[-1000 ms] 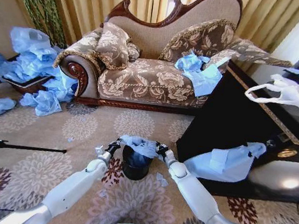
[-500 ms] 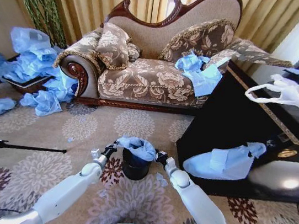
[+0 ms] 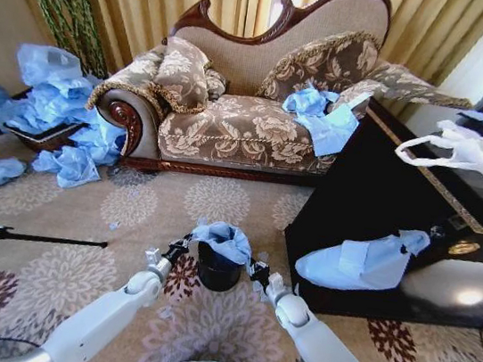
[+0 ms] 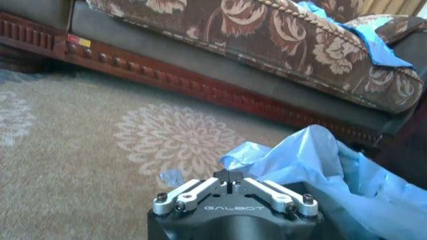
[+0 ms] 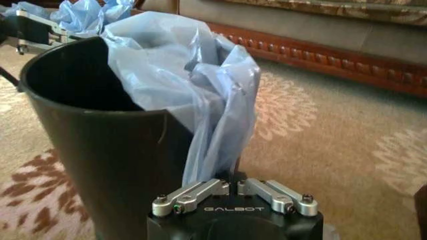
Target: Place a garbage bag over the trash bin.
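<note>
Both claws (image 3: pixel 179 249) pinching garbage bag (image 3: pixel 223 238) edges

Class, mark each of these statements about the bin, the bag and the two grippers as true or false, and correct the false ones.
1. The bin stands on the carpet in front of the sofa. True.
2. The bag is white with loop handles. False: it is light blue, draped over the bin's rim.
3. The right gripper is shut on the bag's edge beside the bin. True.
4. The left gripper is open wide, far from the bag. False: it is shut on the bag at the bin's other side.
5. The bin lies tipped on its side. False: it stands upright.
6. More blue bags lie heaped by the sofa's arm. True.
</note>
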